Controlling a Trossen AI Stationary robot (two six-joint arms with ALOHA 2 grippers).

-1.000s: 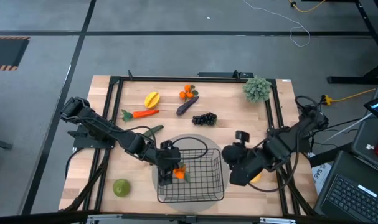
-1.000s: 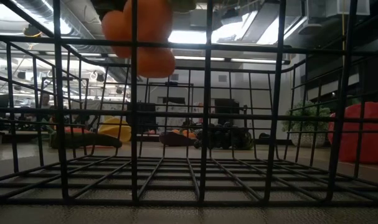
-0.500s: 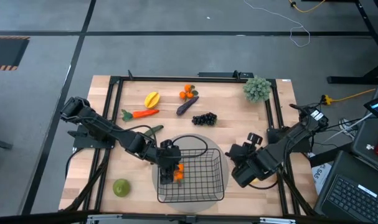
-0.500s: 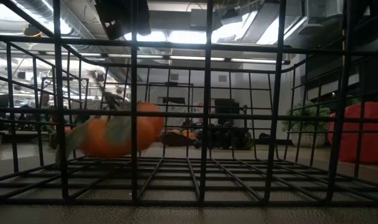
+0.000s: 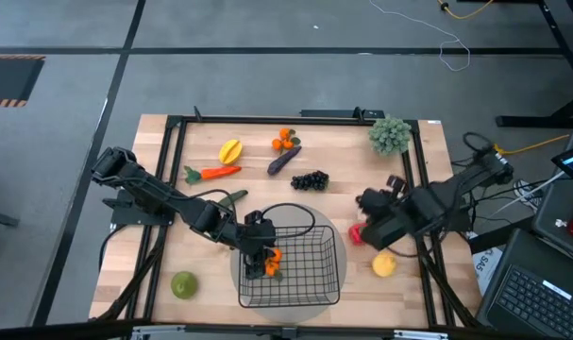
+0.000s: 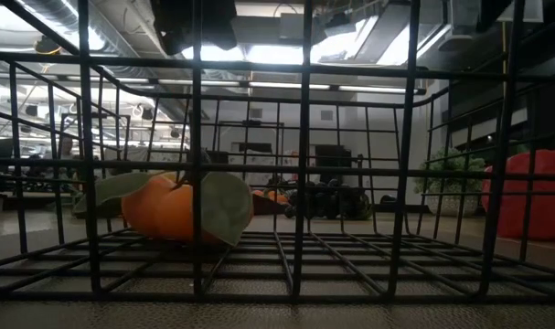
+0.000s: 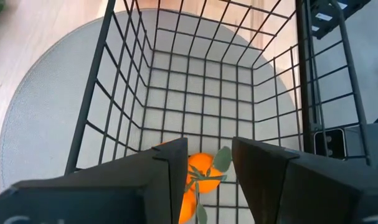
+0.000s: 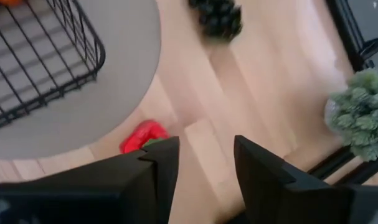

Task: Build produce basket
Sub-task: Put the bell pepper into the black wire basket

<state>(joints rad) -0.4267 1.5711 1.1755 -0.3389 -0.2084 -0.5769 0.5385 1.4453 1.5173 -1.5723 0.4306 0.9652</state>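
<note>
We are finding the left gripper (image 5: 259, 257) hovering over the near-left part of the basket (image 5: 316, 285), its fingers (image 7: 170, 171) parted and holding nothing. A bunch of oranges, leaves attached, is lying on the basket floor directly under those fingers; it is also showing in the high view (image 5: 273, 261) and between the fingers in the left wrist view (image 7: 197, 171).

The right gripper (image 5: 373, 212) is moving over the worktop (image 5: 352, 161) to the right of the basket, fingers (image 8: 160, 163) apart and empty, with the red pepper (image 5: 356, 232) just beside it and the lemon (image 5: 384, 265) nearer the front edge.

In our judgement the step in hand is moving the right gripper to the red pepper. Clearing the left arm out of the basket later is calling for a straight lift before any sideways travel, so the fingers are not catching the wire rim or nudging the oranges. The right arm is looking best placed for the pepper; it should be keeping wide of the basket wall.

Carrot (image 5: 216, 173), starfruit (image 5: 229, 150), eggplant (image 5: 284, 160) and grapes (image 5: 310, 179) are waiting at the far side, well apart from the basket.

We are reading some partly legible writing, like 'SAS', on the white item beside the laptop.
</note>
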